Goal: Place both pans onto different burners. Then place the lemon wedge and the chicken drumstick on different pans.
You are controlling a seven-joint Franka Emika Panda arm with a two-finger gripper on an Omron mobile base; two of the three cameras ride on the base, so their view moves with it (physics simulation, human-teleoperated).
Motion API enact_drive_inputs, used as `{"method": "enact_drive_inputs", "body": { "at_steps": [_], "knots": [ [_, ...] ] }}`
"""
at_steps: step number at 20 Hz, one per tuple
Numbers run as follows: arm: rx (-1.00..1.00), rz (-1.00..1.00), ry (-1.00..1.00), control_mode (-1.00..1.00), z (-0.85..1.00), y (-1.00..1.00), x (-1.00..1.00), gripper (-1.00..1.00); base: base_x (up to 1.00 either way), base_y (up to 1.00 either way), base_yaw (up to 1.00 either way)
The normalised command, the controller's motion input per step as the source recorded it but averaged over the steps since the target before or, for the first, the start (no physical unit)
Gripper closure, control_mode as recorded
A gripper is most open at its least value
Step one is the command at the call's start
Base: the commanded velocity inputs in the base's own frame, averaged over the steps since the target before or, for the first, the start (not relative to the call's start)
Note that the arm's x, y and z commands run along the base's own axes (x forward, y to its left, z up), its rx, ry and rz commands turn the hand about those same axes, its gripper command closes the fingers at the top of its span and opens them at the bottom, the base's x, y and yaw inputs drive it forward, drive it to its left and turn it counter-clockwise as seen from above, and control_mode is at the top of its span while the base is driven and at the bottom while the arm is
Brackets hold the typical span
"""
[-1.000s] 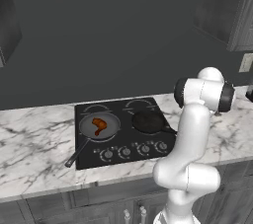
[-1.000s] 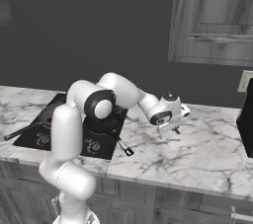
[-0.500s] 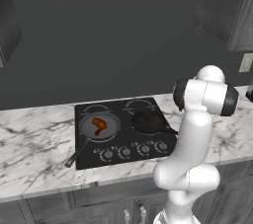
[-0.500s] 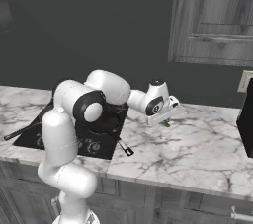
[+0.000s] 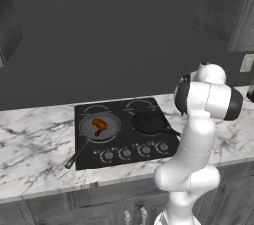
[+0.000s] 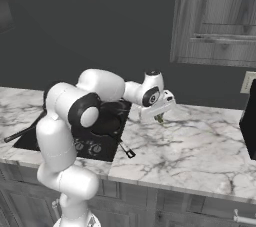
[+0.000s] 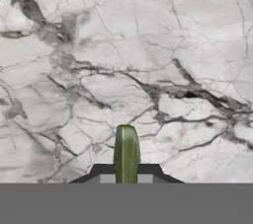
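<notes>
- Jaws closed narrow on the lemon wedge (image 7: 126, 153); in the hand view the wedge stands up between the two dark tips, its long axis running straight out from the hand.
- The gripper (image 6: 159, 116) hangs in the air over the marble desk (image 6: 200, 146), past the right edge of the cooktop (image 5: 124, 132), with the wedge showing as a small green speck under the white hand.
- Below the wedge lies bare veined marble, so the wedge is off the desk and not yet over any pan.
- The black pan (image 5: 149, 122) sits on the right-hand side of the cooktop, its handle pointing toward the desk edge; it looks empty, and it is the nearer of the two pans to the jaws.
- The grey pan (image 5: 99, 126) sits on the left-hand burner (image 5: 95, 108) side, well apart from the jaws, and already carries the drumstick (image 5: 99, 126).
- As I judge it, the coming move turns on one thing: the empty black pan lies to the robot's left of the jaws, so the wedge has to travel sideways across the cooktop's edge and come down inside that rim, not the farther grey one.
</notes>
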Motion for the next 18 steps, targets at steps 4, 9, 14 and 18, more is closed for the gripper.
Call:
{"method": "enact_drive_inputs", "body": {
  "at_steps": [4,9,14,18],
  "knots": [
    [0.08,-0.02,0.03,-1.0,0.17,0.44,-0.07,1.0,0.0,0.0,0.0],
    [0.05,0.0,0.08,-1.0,0.1,0.52,-0.01,1.0,0.0,0.0,0.0],
    [0.03,0.0,0.09,-1.0,0.03,0.58,-0.08,1.0,0.0,0.0,0.0],
    [0.02,0.0,0.08,-1.0,0.01,0.62,-0.1,1.0,0.0,0.0,0.0]
  ]
}}
